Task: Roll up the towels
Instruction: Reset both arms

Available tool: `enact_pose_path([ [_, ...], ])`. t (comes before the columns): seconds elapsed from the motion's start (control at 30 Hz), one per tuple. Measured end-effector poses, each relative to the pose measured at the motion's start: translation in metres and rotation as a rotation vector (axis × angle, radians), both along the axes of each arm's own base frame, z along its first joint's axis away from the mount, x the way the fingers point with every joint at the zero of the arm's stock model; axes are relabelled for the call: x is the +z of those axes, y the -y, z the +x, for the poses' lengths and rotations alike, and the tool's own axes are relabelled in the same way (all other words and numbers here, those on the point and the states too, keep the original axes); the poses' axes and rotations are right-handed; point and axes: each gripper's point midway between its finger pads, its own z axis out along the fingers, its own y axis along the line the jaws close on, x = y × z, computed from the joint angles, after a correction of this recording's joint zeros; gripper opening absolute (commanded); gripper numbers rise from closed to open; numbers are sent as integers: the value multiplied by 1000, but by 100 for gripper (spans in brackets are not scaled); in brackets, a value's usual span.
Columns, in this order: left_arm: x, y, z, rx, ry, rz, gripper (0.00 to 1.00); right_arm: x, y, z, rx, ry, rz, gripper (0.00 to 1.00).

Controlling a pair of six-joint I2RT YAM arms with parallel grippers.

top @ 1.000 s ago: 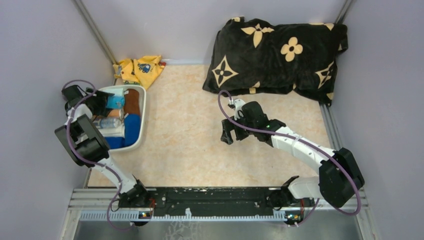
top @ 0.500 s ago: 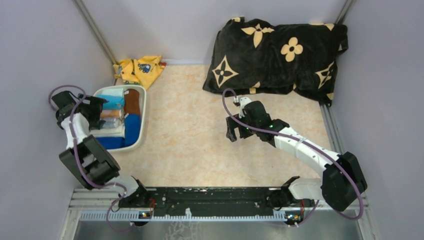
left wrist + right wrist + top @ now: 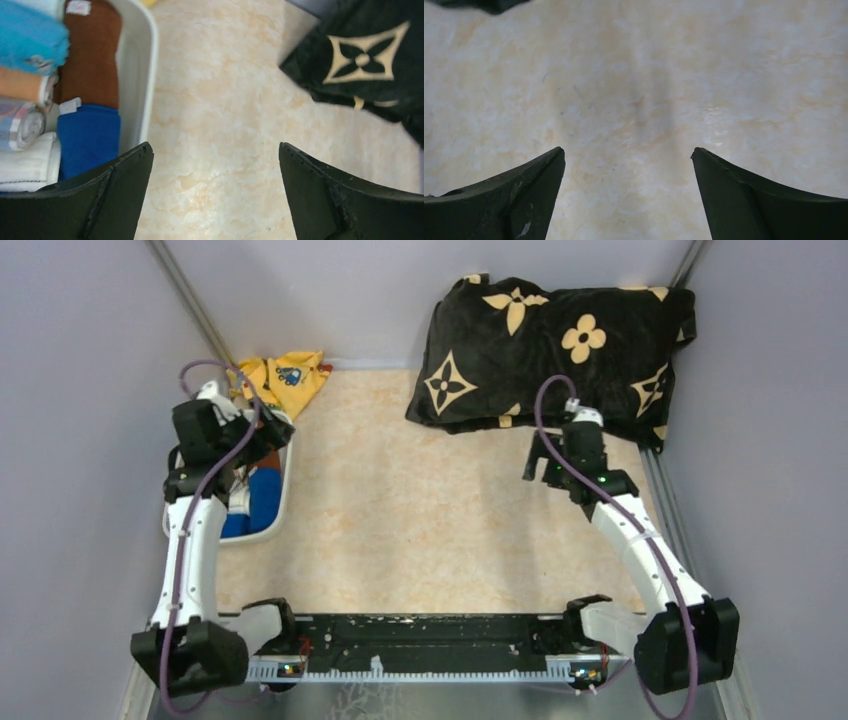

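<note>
Your brown towel (image 3: 92,55), blue towel (image 3: 87,135) and cyan towel (image 3: 30,35) lie in the bin (image 3: 137,75), upper left of the left wrist view, and look rolled. The left pincer (image 3: 214,150) and right pincer (image 3: 628,152) gape empty over the desk (image 3: 634,75). Next, check that none is left unrolled.

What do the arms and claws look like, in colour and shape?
The left arm and right arm have white links with bulky black joints. A purple cable loops along each. The left claw and right claw each have two black fingers tapering to points.
</note>
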Motion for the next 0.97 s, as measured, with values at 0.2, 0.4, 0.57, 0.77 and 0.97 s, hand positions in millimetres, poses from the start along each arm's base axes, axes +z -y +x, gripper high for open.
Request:
enact_pose_path([
  [0.2,47,63,-30,-195,173,226,100,33,59,-11,-214,100,-48,99],
  [0.4,104,35,-70,-53,375,341,100,87,87,-29,-304,298,-116,99],
  [0.57,111,22,-80,29,445,362,100,137,102,-52,-365,550,-102,99],
  [0.77,107,28,-67,20,435,363,100,147,107,-60,-387,634,-93,99],
  [0.97,100,44,-56,-32,422,355,100,133,107,-59,-390,604,-102,99],
])
